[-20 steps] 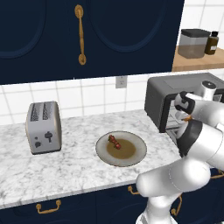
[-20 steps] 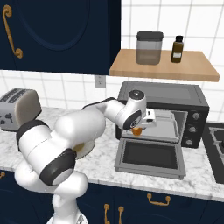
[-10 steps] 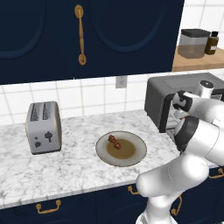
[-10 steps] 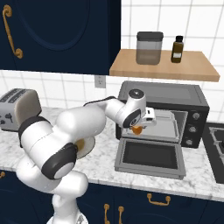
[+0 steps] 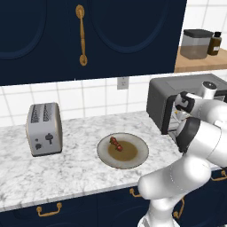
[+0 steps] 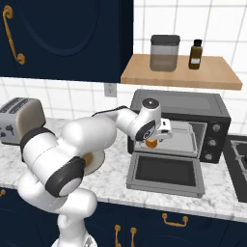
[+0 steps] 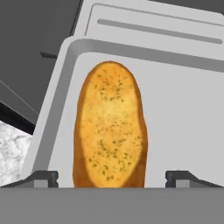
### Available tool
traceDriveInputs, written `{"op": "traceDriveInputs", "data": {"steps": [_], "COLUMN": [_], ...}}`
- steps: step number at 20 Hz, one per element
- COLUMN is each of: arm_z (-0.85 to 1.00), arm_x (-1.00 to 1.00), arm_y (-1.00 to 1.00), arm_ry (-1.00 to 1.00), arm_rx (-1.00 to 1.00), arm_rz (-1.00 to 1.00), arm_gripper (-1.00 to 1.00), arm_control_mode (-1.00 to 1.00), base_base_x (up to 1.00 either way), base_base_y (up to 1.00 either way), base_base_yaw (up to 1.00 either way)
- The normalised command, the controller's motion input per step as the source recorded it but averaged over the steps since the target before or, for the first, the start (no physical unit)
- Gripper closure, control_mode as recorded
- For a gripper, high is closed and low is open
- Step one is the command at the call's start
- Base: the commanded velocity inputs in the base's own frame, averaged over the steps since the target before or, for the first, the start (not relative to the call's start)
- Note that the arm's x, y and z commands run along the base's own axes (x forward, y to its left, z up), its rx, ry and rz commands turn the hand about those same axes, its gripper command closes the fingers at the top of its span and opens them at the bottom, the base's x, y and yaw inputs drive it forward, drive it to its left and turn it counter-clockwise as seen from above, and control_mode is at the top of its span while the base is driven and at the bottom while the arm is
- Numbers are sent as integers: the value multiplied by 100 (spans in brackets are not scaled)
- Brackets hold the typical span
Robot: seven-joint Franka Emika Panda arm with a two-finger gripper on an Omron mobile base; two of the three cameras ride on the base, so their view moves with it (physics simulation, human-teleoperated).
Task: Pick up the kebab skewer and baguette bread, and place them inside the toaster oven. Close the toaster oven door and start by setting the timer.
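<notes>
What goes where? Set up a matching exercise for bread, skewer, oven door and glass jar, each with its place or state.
Things:
1. bread
2. skewer
3. oven door
4. glass jar

Places or states:
A. on the wooden shelf
B. folded down open
C. on the round plate
D. on the metal tray at the oven

Pairs: 1-D, 2-C, 3-B, 4-A

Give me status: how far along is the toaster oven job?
Done: baguette lies on the metal tray in the toaster oven. In hand: nothing; the gripper is at the oven mouth, fingers wide on either side of the loaf. Left: skewer, on the plate; door, hanging open; then the timer.
</notes>
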Motion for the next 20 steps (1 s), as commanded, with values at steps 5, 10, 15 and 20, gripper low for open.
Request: {"op": "traceDriveInputs", "data": {"steps": [5,10,15,20], "arm_z": [22,17,1,0], "arm_x": [-60,-100,-94,-57], "arm_y": [5,60,100,100], "arm_ry": [0,0,0,1], "arm_rx": [1,5,0,0], "arm_rz": [0,-6,-8,-8], "arm_gripper": [-100,-100,-100,-100], "arm_control_mode": [-100,-100,-100,-100], "base_base_x": [0,0,0,0], "base_base_y": [0,0,0,0], "base_base_yaw": [0,0,0,0]}}
